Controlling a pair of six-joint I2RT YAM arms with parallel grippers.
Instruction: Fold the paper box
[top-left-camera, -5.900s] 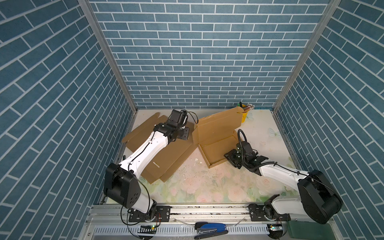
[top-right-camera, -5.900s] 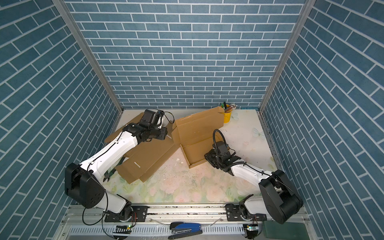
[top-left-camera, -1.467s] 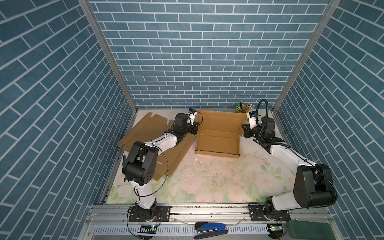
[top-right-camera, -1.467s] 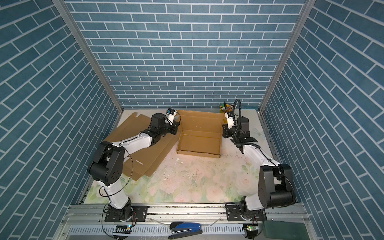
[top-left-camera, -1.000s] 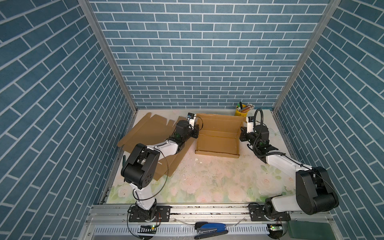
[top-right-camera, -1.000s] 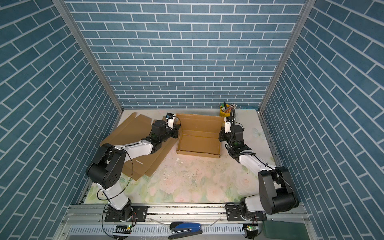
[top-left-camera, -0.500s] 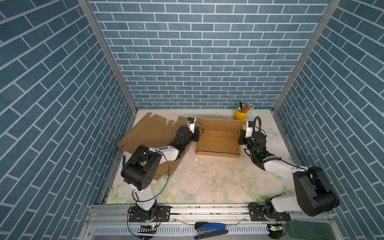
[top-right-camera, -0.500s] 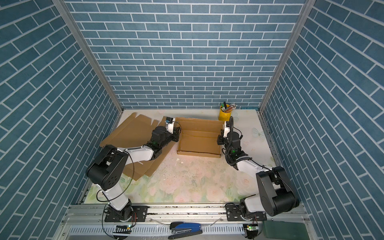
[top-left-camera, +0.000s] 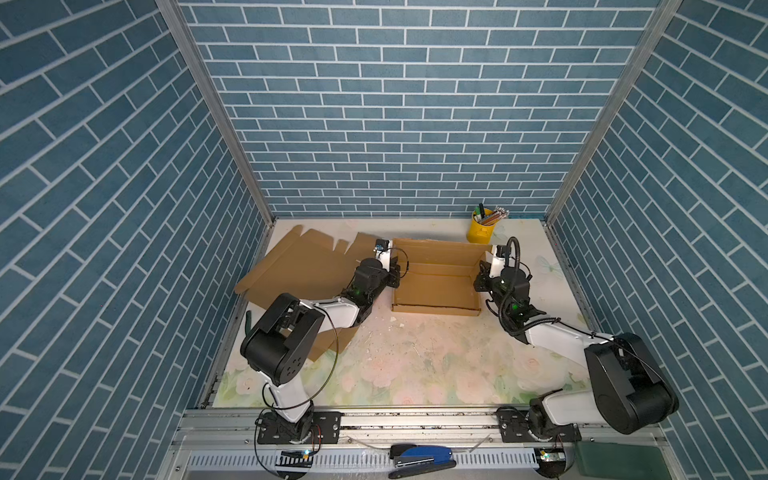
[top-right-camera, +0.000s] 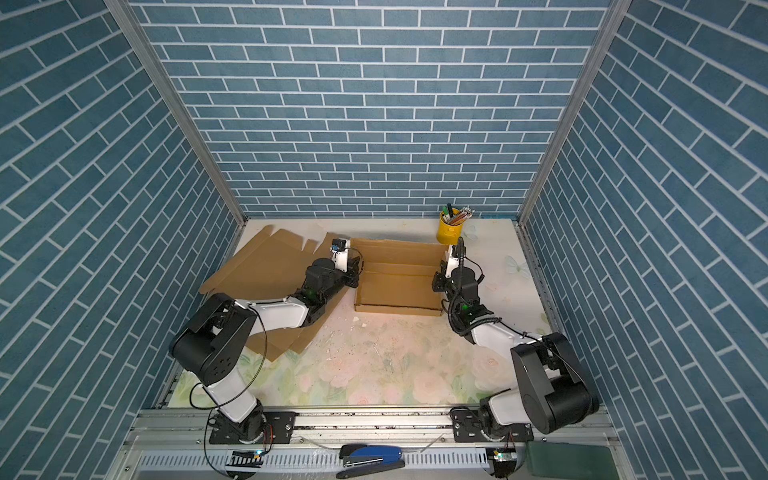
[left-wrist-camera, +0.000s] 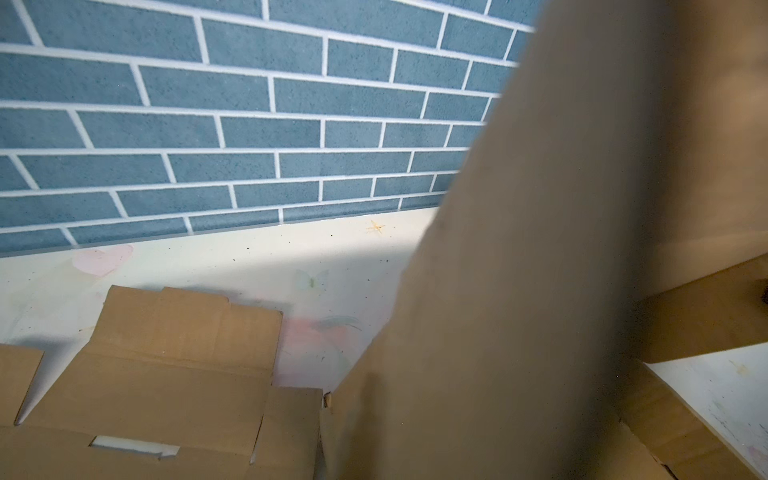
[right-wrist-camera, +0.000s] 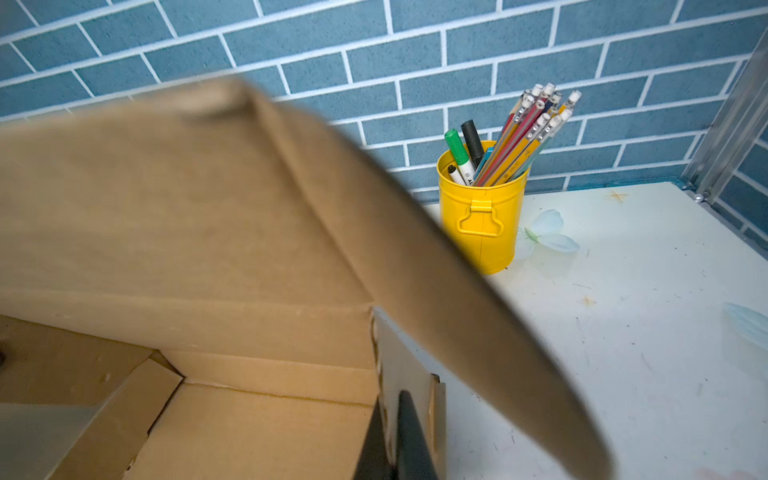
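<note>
Left hand (top-left-camera: 396, 273), right hand (top-left-camera: 482, 277) pinch paper box (top-left-camera: 436, 287) walls.

1. table (top-left-camera: 415, 365): pale floral top, scuffed.
2. paper box (top-left-camera: 436, 286): open, back middle.
3. flat cardboard sheets (top-left-camera: 303, 270): overlapping, back left.
4. yellow pencil cup (top-left-camera: 481, 230): upright, just behind the box's right corner.
5. white crumbs (top-left-camera: 392, 319): by box front.

Print on the green-capped marker (right-wrist-camera: 466, 169) and a yellow pencil (right-wrist-camera: 519, 164) in the yellow cup (right-wrist-camera: 482, 232) is too small to read.
</note>
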